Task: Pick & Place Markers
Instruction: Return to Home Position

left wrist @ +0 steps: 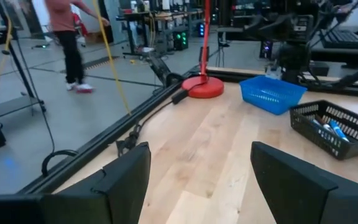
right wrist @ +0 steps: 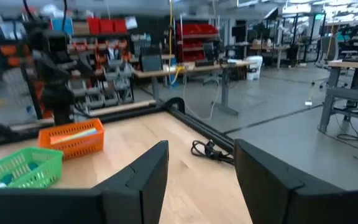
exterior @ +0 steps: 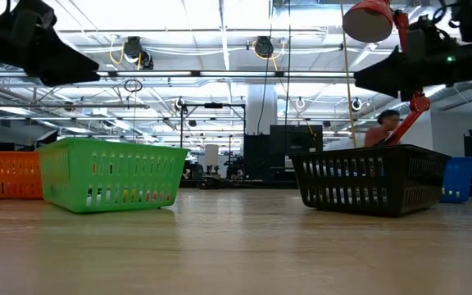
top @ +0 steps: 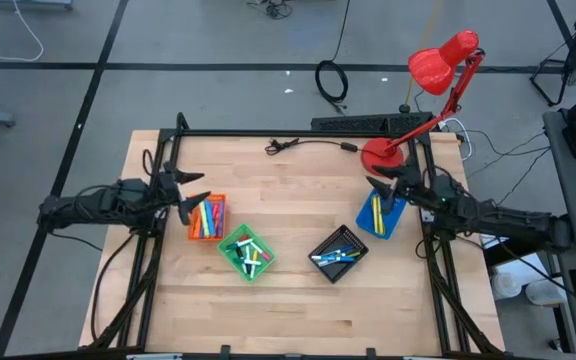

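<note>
Closest to the left wrist camera, the left gripper (left wrist: 199, 152) has its two dark fingers spread wide with nothing between them. The right gripper (right wrist: 201, 149) is likewise apart and empty in its own wrist view.

All the markers (top: 208, 217) that can be seen lie inside baskets. A bright mixed bundle is in the orange basket (top: 192, 232), and a few are in the green basket (top: 231, 238) just beside it. Blue ones lie in the black basket (top: 356, 240) farther right, and two yellow ones in the blue basket (top: 396, 222).

From above, the left gripper hangs by the orange basket's far corner. The right gripper is over the blue basket's far edge, near the base of a red desk lamp (top: 380, 152). The low view shows both grippers held high. A black cable (top: 313, 145) lies along the far side of the wooden table (top: 288, 320).

Sorting looks finished, so the arms likely only need to go home. If a fingertip dipped on the way, it could catch a basket rim and tip out the markers. A wide swing by the right arm could knock the lamp.
</note>
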`<state>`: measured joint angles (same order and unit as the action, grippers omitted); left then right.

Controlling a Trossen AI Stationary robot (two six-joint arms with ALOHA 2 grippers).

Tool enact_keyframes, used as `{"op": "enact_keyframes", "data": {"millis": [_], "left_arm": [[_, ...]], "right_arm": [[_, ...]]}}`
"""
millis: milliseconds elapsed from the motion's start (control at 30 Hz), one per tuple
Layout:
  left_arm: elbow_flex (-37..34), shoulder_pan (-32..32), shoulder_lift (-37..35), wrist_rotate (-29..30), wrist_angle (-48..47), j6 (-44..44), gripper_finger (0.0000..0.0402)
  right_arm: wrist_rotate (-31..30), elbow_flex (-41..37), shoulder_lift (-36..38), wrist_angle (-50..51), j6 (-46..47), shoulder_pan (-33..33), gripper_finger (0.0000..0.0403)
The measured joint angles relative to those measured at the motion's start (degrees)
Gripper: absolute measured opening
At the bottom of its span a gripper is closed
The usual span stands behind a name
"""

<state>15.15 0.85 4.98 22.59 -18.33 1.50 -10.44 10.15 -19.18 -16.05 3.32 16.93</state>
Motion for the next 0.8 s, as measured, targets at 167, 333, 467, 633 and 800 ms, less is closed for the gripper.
{"op": "enact_keyframes", "data": {"millis": [167,333,467,633,800], "left_arm": [[0.0,1.3,-4.9,0.1,-4.3,0.4,0.0274],[-0.1,2.4,-4.7,0.0,-5.7,1.8,0.0274],[-0.5,2.6,-4.7,0.0,-6.6,2.3,0.0274],[-0.5,2.6,-4.7,0.0,-7.0,2.2,0.0273],[-0.5,2.6,-4.7,0.4,-6.6,2.2,0.0273]], "right_arm": [[0.0,-3.9,7.7,0.0,0.6,0.0,0.0169],[0.0,-6.7,12.6,0.1,0.6,0.0,0.0169],[1.3,-8.6,15.0,0.1,1.5,-0.5,0.0169],[9.3,-9.1,17.4,-0.7,2.1,-1.7,0.0169],[18.8,-9.2,18.0,-0.9,6.4,-4.4,0.0169]]}}
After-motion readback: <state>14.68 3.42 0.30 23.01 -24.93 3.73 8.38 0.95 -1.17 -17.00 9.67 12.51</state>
